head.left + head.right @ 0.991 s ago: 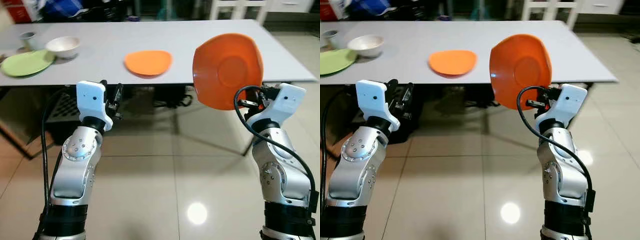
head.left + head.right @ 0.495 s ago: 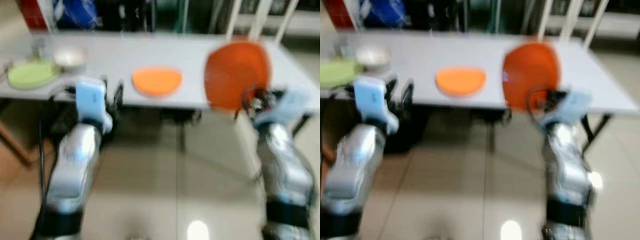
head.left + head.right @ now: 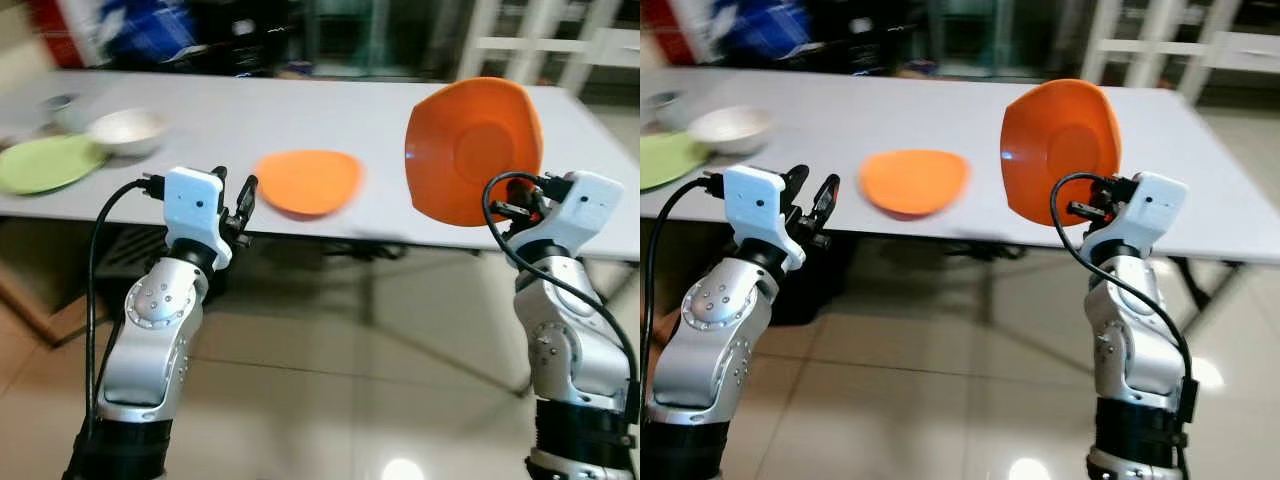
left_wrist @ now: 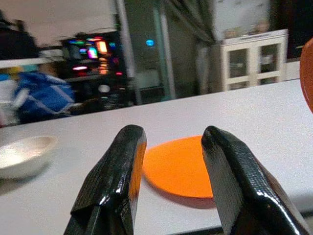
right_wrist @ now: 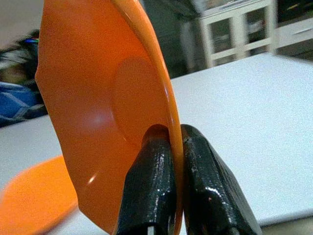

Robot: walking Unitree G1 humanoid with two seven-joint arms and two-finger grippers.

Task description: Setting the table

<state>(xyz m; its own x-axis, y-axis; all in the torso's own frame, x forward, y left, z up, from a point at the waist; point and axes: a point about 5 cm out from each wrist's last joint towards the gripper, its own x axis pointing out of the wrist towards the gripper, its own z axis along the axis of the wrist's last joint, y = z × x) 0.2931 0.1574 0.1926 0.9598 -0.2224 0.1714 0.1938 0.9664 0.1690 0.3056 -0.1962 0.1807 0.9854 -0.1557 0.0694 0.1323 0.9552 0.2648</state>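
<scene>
2 orange plates are in play: the right gripper [image 5: 168,147] has its fingers clamped on the rim of an upright orange plate [image 3: 473,150], a grip the right wrist view shows edge-on, while the eye views show the plate's face. A second orange plate [image 3: 308,181] lies flat on the white table [image 3: 400,120]. The left gripper [image 4: 171,161] is raised before the table edge, fingers apart and holding nothing. Farther left sit a white bowl [image 3: 124,129] and a green plate [image 3: 47,163].
</scene>
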